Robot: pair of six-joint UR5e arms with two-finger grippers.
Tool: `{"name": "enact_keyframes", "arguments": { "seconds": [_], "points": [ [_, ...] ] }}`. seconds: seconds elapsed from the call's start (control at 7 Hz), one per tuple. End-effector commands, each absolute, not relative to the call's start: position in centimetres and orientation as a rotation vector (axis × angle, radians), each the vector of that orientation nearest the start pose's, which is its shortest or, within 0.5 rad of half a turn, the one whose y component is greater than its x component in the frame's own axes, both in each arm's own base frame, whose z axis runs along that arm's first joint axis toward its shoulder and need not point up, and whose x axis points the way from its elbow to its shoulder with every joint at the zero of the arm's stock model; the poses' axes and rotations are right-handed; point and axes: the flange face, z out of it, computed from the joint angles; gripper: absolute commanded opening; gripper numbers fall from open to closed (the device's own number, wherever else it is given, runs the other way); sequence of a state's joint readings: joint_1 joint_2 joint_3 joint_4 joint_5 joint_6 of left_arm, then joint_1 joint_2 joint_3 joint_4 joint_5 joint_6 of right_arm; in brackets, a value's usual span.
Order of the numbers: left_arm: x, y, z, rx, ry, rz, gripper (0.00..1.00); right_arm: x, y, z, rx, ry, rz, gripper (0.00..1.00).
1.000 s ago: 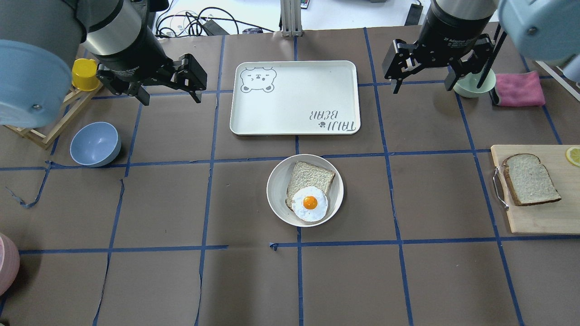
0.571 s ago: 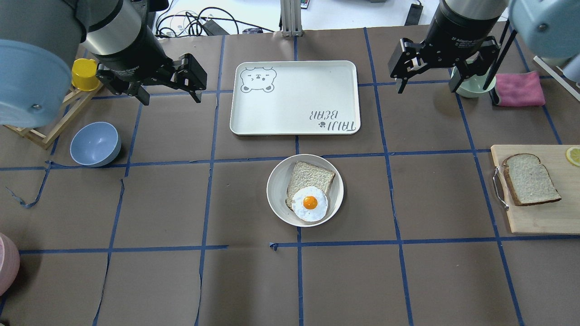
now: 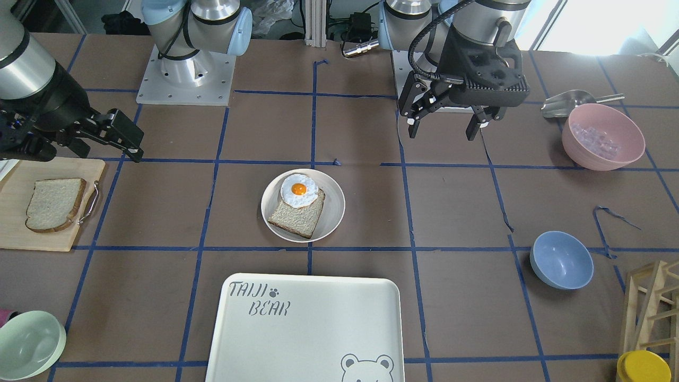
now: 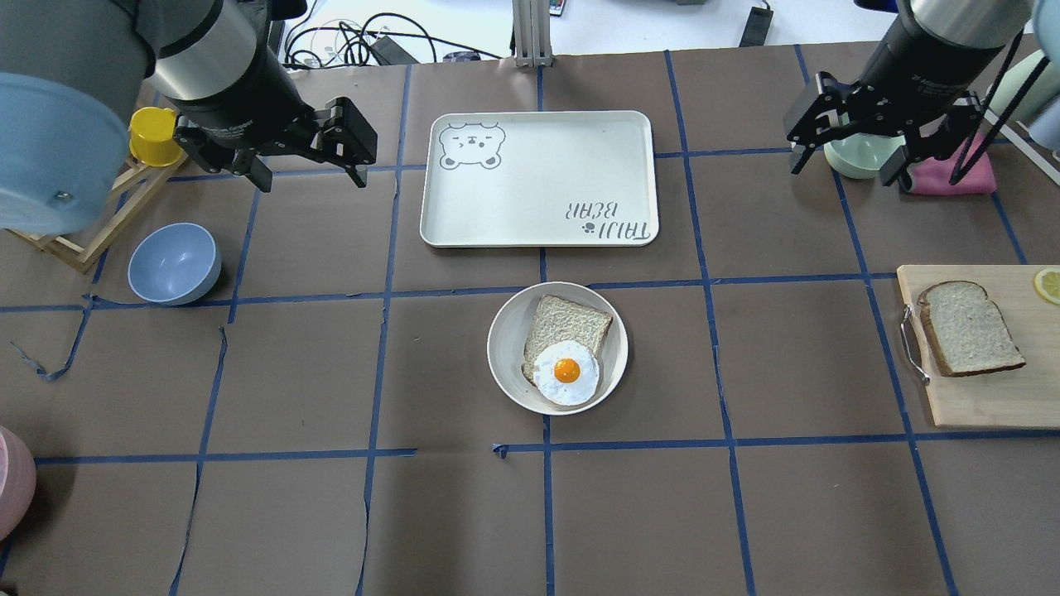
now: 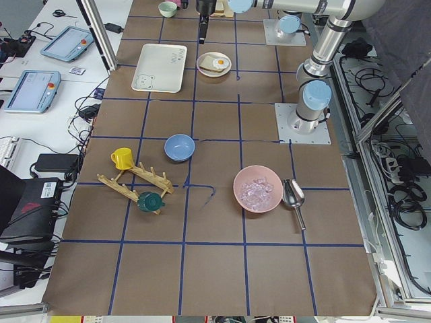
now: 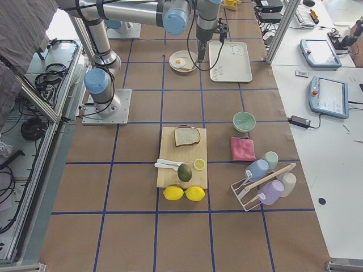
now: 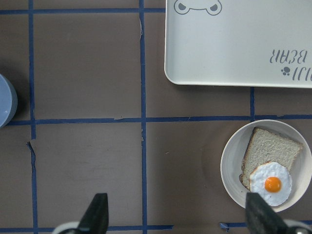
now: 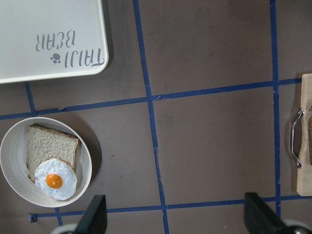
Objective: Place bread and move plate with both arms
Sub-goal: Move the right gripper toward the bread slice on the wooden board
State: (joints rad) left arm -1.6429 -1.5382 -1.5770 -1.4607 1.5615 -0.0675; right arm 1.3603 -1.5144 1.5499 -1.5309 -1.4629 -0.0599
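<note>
The plain bread slice (image 4: 969, 329) lies on a wooden cutting board (image 4: 985, 401) at the table's right edge; it also shows in the front-facing view (image 3: 54, 204). The off-white plate (image 4: 507, 364) sits mid-table and holds another slice topped with a fried egg (image 4: 567, 370). My left gripper (image 4: 313, 178) hangs open and empty above the table, left of the tray; the left wrist view shows its fingers (image 7: 97, 214) spread wide and the plate (image 7: 231, 168) at the lower right. My right gripper (image 4: 843, 171) is open and empty, far right, above the bare table between the plate and the cutting board and well away from the bread.
The "TAIJI BEAR" tray (image 4: 538, 178) lies behind the plate. A blue bowl (image 4: 174, 263), a yellow cup (image 4: 153, 136) and a wooden rack stand at the left. A green bowl (image 4: 857, 157) and pink cloth (image 4: 952, 175) are at the far right. A pink bowl (image 3: 603, 136) sits near the left arm's base.
My right gripper has moved toward the table's right side, from beside the tray to nearer the cutting board. The left arm, the bread and the plate have not moved.
</note>
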Motion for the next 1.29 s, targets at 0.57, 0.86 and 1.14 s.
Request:
{"name": "enact_keyframes", "arguments": {
  "seconds": [0.57, 0.86, 1.14],
  "points": [
    [-16.9, -48.0, 51.1, 0.006, 3.156, -0.209, 1.00, -10.3, -54.6, 39.8, 0.274, 2.956, 0.161, 0.96],
    [-16.9, -48.0, 51.2, 0.006, 3.155, -0.212, 1.00, -15.5, -55.8, 36.2, 0.186, 2.949, 0.143, 0.92],
    [-16.9, -47.9, 51.1, 0.009, 3.156, -0.209, 1.00, -20.5, -55.9, 31.3, 0.104, 2.910, 0.186, 0.92]
  ]
}}
